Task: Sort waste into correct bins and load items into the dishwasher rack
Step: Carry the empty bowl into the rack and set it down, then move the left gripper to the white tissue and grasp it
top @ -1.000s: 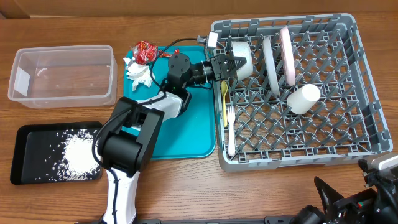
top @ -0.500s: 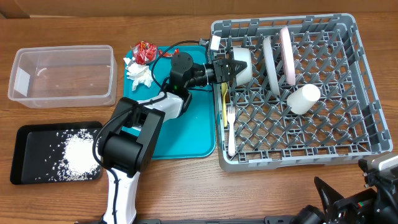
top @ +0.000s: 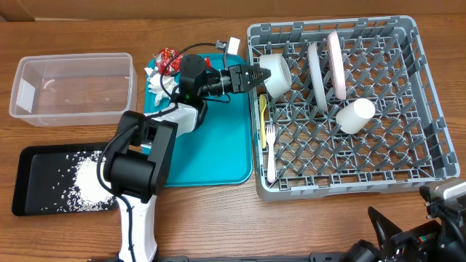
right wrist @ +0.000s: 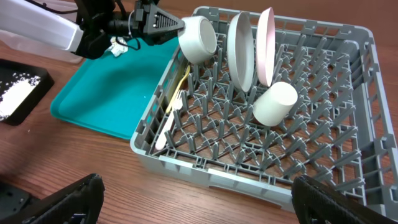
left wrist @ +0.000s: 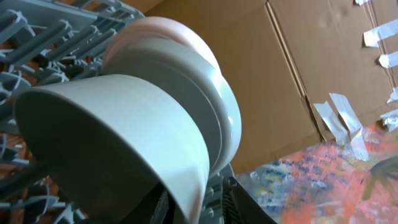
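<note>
1. Left hand (top: pixel 251 75) is letting go of the cream bowl's rim, bowl tipped sideways at the far-left corner of the dishwasher rack (top: pixel 342 185), just beside the pale grey plate (top: pixel 317 76)
2. Right hand (right wrist: pixel 196 182) is spread wide, high above the counter (top: pixel 218 218)

Work surface: wooden table (top: pixel 306 229), mid-brown, grain visible, evenly lit with no hard shadows. Backdrop: brown cardboard panel (left wrist: pixel 292 74), creased, bearing pale tape strips (left wrist: pixel 345 121). Below it, a surface mottled orange and blue (left wrist: pixel 329 186), blurred; nature undetermined.
</note>
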Robot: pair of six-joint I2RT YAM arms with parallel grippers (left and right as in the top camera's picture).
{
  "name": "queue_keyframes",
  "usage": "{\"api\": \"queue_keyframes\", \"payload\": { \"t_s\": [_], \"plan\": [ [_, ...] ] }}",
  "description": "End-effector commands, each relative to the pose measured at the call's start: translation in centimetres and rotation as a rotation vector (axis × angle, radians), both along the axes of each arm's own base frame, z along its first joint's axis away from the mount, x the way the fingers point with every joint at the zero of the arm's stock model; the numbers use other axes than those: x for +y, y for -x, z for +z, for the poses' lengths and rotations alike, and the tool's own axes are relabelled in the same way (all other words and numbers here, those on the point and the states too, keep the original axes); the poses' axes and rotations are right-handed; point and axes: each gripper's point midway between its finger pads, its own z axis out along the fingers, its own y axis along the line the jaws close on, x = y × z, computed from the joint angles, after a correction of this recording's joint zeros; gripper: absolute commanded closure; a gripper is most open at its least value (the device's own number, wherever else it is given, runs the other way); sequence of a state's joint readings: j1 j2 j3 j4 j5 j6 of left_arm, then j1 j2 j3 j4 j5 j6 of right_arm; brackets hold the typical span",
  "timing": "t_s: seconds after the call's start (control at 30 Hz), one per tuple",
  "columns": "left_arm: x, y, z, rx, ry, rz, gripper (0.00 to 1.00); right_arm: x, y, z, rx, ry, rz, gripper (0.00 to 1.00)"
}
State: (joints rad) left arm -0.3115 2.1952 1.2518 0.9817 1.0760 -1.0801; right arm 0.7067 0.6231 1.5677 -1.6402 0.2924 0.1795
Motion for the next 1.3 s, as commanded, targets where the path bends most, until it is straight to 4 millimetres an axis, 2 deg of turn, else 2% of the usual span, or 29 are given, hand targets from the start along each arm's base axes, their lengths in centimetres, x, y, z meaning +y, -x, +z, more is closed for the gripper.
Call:
{"api": "queue_keyframes", "payload": {
  "t_s": [0.0,0.1,0.27,0.4,0.47,0.57,0.6,0.77,0.9,0.93,1.0,1.03,1.1,1.13,1.2,1.27],
  "plan": [
    [0.3,0.3,-0.9,-0.007,-0.024,-0.041,0.7,0.0,-0.1,0.2,-0.006,-0.001,-0.007,0.0],
    [0.3,0.5,-2.0,0.034,-0.051,-0.049,0.7,0.0,-0.1,0.2,-0.006,-0.001,-0.007,0.0],
    [1.8,0.7,-1.9,0.046,-0.045,-0.087,0.63,0.0,-0.1,0.2,-0.006,-0.001,-0.007,0.0],
    [3.9,0.1,-0.7,0.053,-0.014,-0.085,0.69,0.0,-0.1,0.2,-0.006,-0.001,-0.007,0.0],
    [4.7,0.3,0.7,0.024,0.011,-0.101,0.7,0.0,-0.1,0.2,-0.006,-0.001,-0.007,0.0],
    [5.5,1.2,4.4,-0.062,0.054,-0.128,0.68,0.0,-0.1,0.2,-0.006,-0.001,-0.007,0.0],
    [5.7,1.4,5.0,-0.079,0.058,-0.134,0.68,0.0,-0.1,0.2,-0.006,-0.001,-0.007,0.0],
    [6.2,2.0,9.4,-0.082,0.071,-0.107,0.77,0.0,-0.1,0.2,-0.006,-0.001,-0.007,0.0],
    [6.7,2.4,14.8,-0.129,0.11,-0.026,0.78,0.0,-0.1,0.2,-0.006,-0.001,-0.007,0.0],
    [7.2,2.9,18.0,-0.173,0.114,0.042,0.78,0.0,-0.1,0.2,-0.006,-0.001,-0.007,0.0],
    [7.8,2.9,19.3,-0.175,0.071,0.129,0.77,0.0,-0.1,0.2,-0.006,-0.001,-0.007,0.0],
    [8.3,2.8,19.4,-0.173,0.022,0.197,0.76,0.0,-0.1,0.2,-0.006,-0.001,-0.007,0.0],
    [10.0,2.2,17.7,-0.118,-0.137,0.372,0.74,0.0,-0.1,0.2,-0.006,-0.001,-0.006,0.0],
    [12.2,2.1,15.6,-0.067,-0.31,0.53,0.71,0.0,-0.1,0.2,-0.006,-0.001,-0.007,0.0],
    [16.1,3.3,12.4,0.003,-0.568,0.709,0.66,0.0,-0.1,0.2,-0.006,-0.001,-0.007,0.0],
    [17.8,4.6,10.6,0.035,-0.699,0.735,0.64,0.0,-0.1,0.2,-0.006,-0.001,-0.007,0.0]
  ]
}}
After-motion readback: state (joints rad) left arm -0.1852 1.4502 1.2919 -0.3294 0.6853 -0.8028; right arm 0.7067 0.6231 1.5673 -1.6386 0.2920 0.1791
